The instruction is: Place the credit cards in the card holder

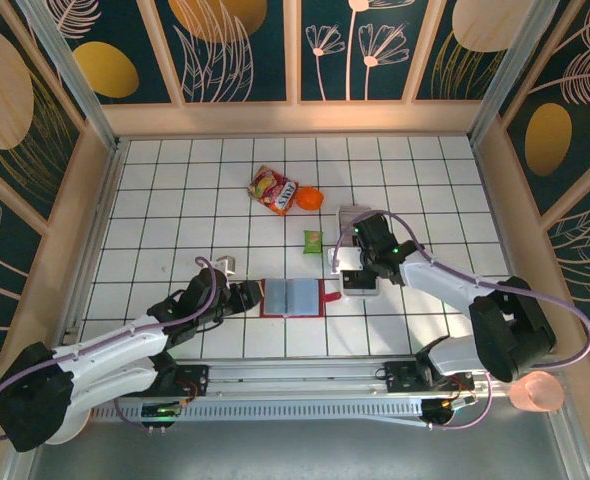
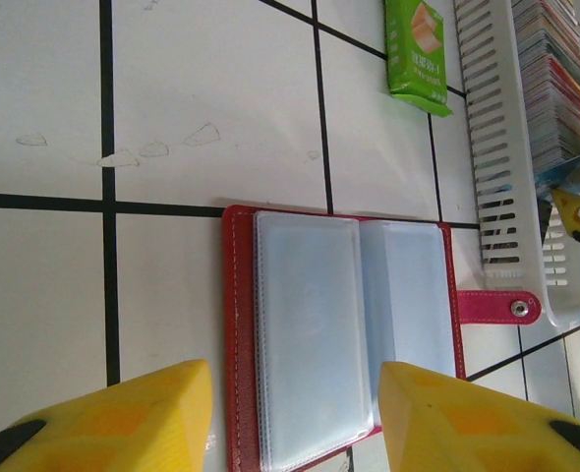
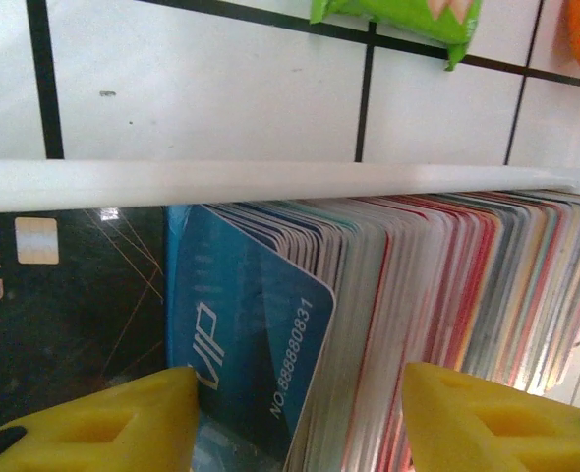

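Early days: card holder [image 2: 310, 334] looks empty, right pincer [image 3: 300, 379] gapes astride the stacked credit cards [image 3: 437, 285], left pincer [image 2: 295, 374] gapes empty-handed.

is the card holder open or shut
Open: the card holder lies spread flat, bluish inner pockets facing up, snap tab unfastened.

Red card holder [image 2: 339, 324], blue credit card [image 3: 251, 334], black-gridded white table [image 1: 175, 210]

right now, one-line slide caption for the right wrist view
The right fingers hover at the blue VIP card fronting a packed row of credit cards in the white tray.
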You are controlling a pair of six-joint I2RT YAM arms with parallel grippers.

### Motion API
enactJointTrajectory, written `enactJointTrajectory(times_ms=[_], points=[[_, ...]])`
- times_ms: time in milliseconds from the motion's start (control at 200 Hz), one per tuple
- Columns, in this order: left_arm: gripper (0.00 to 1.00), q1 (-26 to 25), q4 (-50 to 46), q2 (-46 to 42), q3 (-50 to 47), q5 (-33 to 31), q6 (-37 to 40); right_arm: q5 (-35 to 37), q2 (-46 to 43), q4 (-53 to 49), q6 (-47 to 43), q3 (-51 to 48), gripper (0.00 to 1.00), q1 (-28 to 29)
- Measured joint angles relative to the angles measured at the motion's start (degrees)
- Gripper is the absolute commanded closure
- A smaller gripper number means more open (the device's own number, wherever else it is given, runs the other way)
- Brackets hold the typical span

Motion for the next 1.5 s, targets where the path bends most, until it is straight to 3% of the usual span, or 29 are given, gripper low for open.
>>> enactJointTrajectory(times_ms=[145,505,1006,1171,1336,1496], points=[[0.56,0.0,0.0,0.17,0.0,0.09,0.0,0.0,-1.33,-0.07,-0.07,-0.04,0.52,0.0],[0.59,0.0,0.04,0.66,0.0,0.55,-0.02,0.0,-2.71,-0.22,-1.05,-1.16,0.78,0.0],[0.6,0.0,0.11,0.74,0.0,0.59,-0.02,-1.38,-6.99,-6.45,-1.05,-0.98,1.0,0.2],[0.6,0.0,0.07,0.74,0.0,0.57,0.0,-3.8,-9.53,-13.14,0.55,1.81,1.0,0.98],[0.61,0.0,-0.26,0.74,0.0,0.37,0.02,-4.74,-14.36,-18.6,6.21,6.88,1.0,4.24],[0.61,0.0,-0.26,0.63,0.02,0.13,0.07,-7.26,-19.71,-17.38,25.16,12.35,1.0,8.92]])
